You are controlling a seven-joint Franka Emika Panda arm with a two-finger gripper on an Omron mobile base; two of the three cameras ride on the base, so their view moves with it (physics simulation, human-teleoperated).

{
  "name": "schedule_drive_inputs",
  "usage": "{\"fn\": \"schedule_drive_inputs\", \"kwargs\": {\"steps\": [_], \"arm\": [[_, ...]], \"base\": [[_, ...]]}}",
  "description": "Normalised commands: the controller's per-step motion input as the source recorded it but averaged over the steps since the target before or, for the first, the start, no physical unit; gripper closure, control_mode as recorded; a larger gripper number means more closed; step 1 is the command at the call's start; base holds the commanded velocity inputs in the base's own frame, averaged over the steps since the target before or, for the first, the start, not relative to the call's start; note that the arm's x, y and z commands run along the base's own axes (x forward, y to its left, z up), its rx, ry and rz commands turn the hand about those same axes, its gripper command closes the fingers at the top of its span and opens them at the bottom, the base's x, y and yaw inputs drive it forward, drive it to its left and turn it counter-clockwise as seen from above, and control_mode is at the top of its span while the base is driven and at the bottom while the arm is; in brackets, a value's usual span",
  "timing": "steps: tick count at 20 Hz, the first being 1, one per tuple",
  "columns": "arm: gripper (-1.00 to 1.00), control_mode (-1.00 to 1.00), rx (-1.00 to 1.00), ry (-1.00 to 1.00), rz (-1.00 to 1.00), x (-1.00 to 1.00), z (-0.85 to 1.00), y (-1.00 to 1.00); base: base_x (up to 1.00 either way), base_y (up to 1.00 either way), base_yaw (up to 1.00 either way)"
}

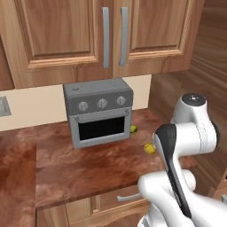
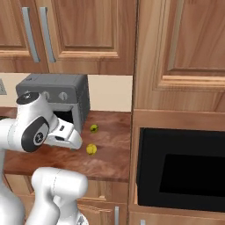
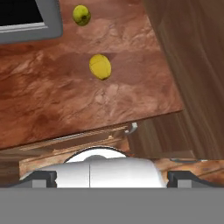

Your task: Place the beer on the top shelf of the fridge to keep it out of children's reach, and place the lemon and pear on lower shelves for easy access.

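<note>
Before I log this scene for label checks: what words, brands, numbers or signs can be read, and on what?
None can be read.
The toaster oven has three plain knobs with no markings visible.
The lemon, pear, counter and cabinet doors carry no text.

Two base cameras behind the arm, one camera on the hand.
Both base views look forward and down over the counter (image 1: pixel 88 168), from left and right, sharing the toaster oven (image 2: pixel 57 94), lemon (image 2: pixel 91 149) and pear (image 2: pixel 94 128); the hand view looks down, closer, with both fruits ahead of the end effector (image 3: pixel 112 177).
</note>
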Motion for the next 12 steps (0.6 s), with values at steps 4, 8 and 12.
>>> {"fn": "schedule_drive_inputs", "kwargs": {"steps": [4, 8, 12], "arm": [[-1.00, -1.00, 0.07, 0.00, -0.05, 0.24, -0.23, -0.06], [-1.00, -1.00, 0.06, 0.00, 0.00, 0.28, -0.31, -0.13], [-1.00, -1.00, 0.01, 0.00, 0.00, 0.33, -0.43, -0.10]], "base": [[0.00, 0.00, 0.00], [0.00, 0.00, 0.00], [0.00, 0.00, 0.00]]}}
